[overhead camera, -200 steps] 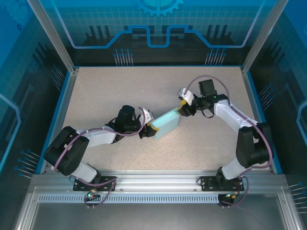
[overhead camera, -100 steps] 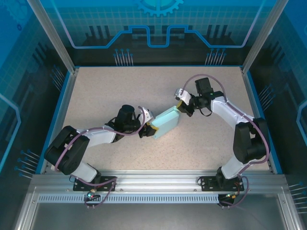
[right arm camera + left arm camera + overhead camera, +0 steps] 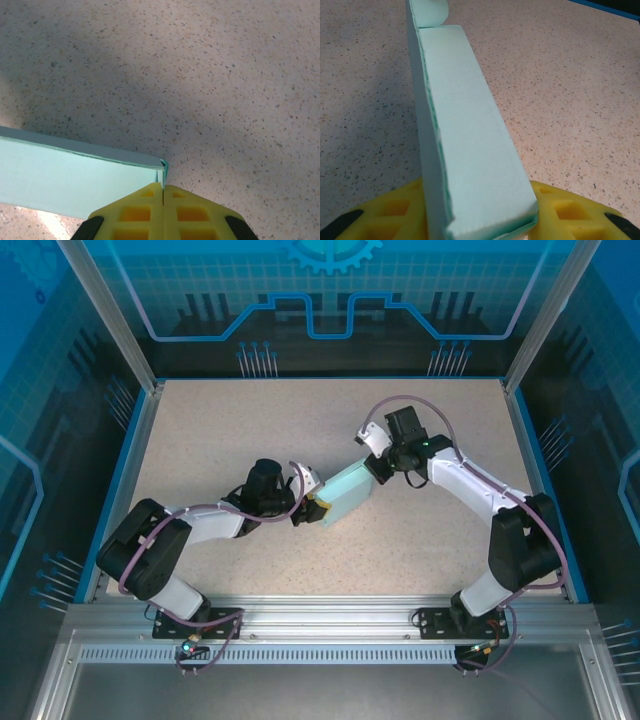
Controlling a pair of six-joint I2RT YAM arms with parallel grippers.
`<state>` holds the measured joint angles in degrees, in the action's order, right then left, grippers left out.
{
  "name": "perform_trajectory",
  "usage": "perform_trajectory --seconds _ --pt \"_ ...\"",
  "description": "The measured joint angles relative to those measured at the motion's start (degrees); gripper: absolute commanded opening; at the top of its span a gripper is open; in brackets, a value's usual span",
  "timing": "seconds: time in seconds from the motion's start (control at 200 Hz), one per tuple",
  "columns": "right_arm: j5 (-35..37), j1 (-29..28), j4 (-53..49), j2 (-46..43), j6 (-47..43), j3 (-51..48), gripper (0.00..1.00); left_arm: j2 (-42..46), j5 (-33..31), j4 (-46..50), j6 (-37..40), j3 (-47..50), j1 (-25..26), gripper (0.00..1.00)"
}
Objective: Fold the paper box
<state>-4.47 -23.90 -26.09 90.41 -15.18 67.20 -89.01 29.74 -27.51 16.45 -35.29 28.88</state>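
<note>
My left gripper (image 3: 312, 506) clamps the paper box (image 3: 346, 494) mid-table while my right gripper (image 3: 163, 192), fingers together, nips its far-corner flap, which I reckon needs tucking inward next.

Lettering, numerals, brand marks: none legible anywhere. Sole sign on view: a light-blue gear emblem (image 3: 331, 252) above circuit-style line work, printed on the blue back wall (image 3: 450, 300), cropped at the top.

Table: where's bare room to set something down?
Free: far-left table beyond the left arm; far-right corner beyond the right arm; near strip in front of the paper box. Crowded: the middle, where left gripper and right gripper meet at the box.
</note>
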Motion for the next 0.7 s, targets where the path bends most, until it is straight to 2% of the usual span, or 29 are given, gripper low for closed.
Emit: perform_trajectory --seconds 0.695 --pt "7.23 -2.62 9.73 -5.7 8.24 -9.25 0.0 -1.16 -0.55 -2.16 0.02 0.02 0.15 0.31"
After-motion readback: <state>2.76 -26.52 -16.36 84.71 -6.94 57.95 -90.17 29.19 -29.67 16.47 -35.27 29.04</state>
